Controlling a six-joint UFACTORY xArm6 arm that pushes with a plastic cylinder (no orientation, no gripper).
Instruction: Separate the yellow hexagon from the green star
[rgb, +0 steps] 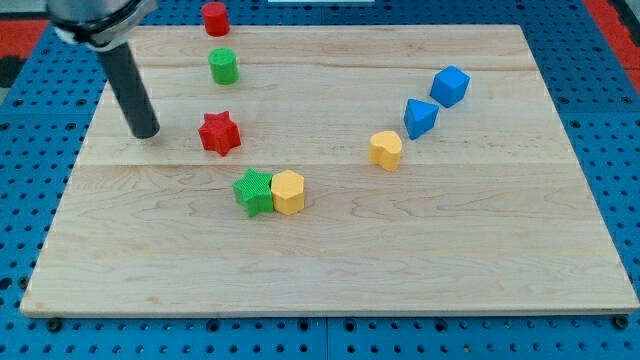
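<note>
Wooden board (480, 270) lies on a blue pegboard surface (600, 90). No claw on this rig, only a straight dark rod, so nothing to spread or pinch. My tip (146, 133) rests on the board at the view's left, well left of the red star (219, 133) and apart from it.

Yellow hexagon (289, 191) sits near the board's middle, a little toward the view's bottom. Green star (254, 191) is just on its left, the two touching or all but touching. Both lie below and to the right of my tip, well apart from it.

Red cylinder (215, 17) stands at the top edge of the board, green cylinder (223, 65) just below it, red star lower still.

To the view's right: yellow heart-shaped block (385, 149), then a blue triangular block (420, 117) and a blue cube-like block (450, 86), strung in a diagonal rising rightward, each near the next.
</note>
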